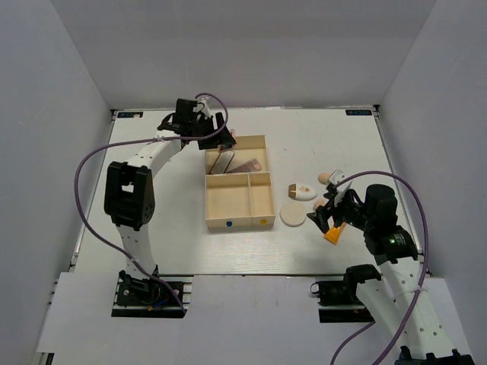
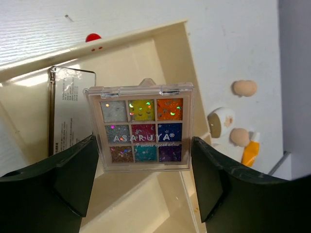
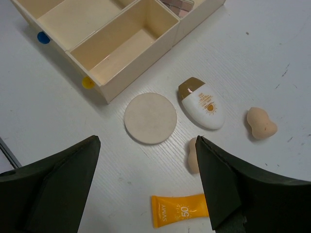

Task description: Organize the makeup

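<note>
My left gripper (image 1: 215,141) (image 2: 144,138) holds the multicoloured palette (image 2: 141,127) by its side edges, tilted over the far compartment of the cream tray (image 1: 205,201). The brownish palette (image 1: 245,165) lies in that compartment beside a white-backed case, which is label side up in the left wrist view (image 2: 68,111). My right gripper (image 1: 326,217) (image 3: 147,141) is open and empty above the table. Under it lie the orange tube (image 3: 180,211), the round cream puff (image 3: 149,118), the white oval bottle (image 3: 201,104), and two peach sponges (image 3: 261,124), one half hidden by a finger (image 3: 192,155).
The tray's two near compartments (image 3: 121,48) hold nothing; blue (image 3: 43,37) and yellow (image 3: 87,82) knobs mark its front wall. White walls enclose the table on three sides. Purple cables loop off both arms.
</note>
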